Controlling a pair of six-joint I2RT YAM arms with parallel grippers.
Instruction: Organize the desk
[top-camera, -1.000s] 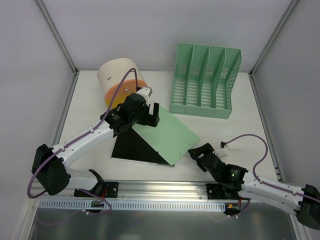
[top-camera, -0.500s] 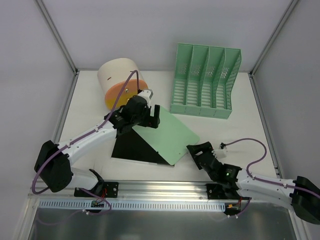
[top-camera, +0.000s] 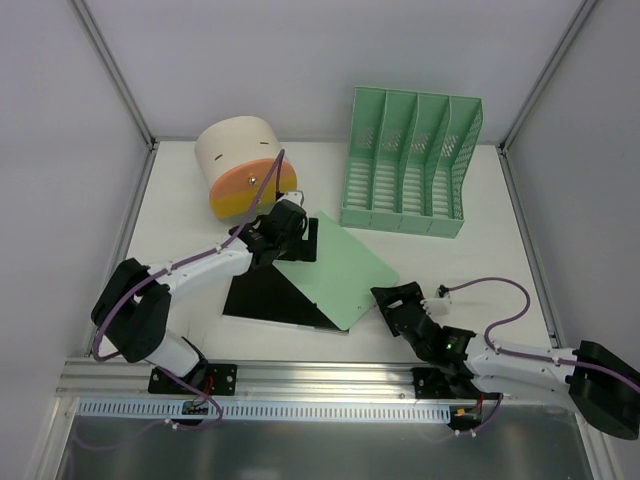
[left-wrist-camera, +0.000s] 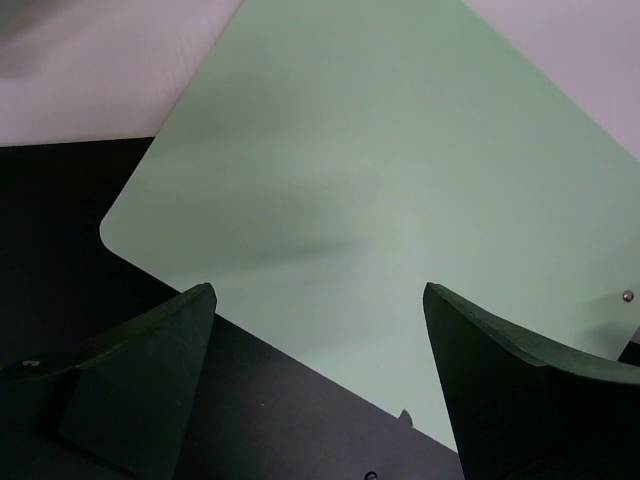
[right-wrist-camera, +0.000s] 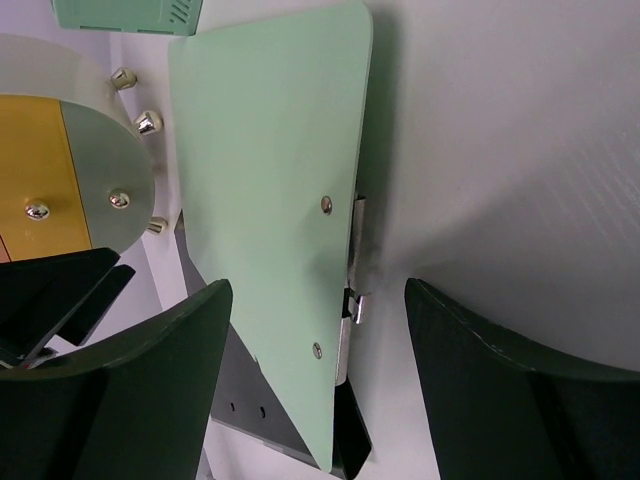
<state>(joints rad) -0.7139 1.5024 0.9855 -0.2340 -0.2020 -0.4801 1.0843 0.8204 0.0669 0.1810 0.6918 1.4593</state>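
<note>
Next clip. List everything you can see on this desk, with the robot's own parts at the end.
desk: one, white, between grey walls
file rack: one, pale green, four slots, far right of the desk
round container: one, cream with an orange and yellow end, on its side, far left
green clipboard: one, pale green, mid-desk, lying partly over the black board
black board: one, black, flat on the desk, partly under the clipboard
left arm, right arm: two, white and black, purple cables, bases at the near edge
left tool: one, dark, open, over the clipboard's far left corner, holding nothing
right tool: one, dark, open, beside the clipboard's near right edge, holding nothing
</note>
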